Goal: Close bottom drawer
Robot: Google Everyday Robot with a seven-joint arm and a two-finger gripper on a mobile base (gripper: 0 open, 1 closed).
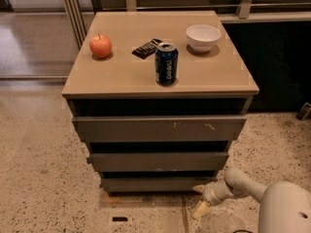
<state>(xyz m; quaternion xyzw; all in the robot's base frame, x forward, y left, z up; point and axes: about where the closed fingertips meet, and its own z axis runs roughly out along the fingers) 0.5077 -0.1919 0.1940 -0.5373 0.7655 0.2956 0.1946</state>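
Observation:
The bottom drawer (155,183) is the narrowest grey-brown front, lowest in the cabinet, its plain face almost in line with the drawers above. My gripper (200,199) is low at the drawer's right end, just in front of its lower right corner. Its two pale fingers are spread apart, one (198,189) close to the drawer front and one (200,209) pointing down toward the floor. It holds nothing. The white arm runs off to the lower right.
On the cabinet top (121,76) stand a red apple (100,46), a black remote control (147,48), a blue soda can (166,63) and a white bowl (203,37). The scratched top drawer (160,128) and the middle drawer (158,161) sit above. Speckled floor surrounds the cabinet.

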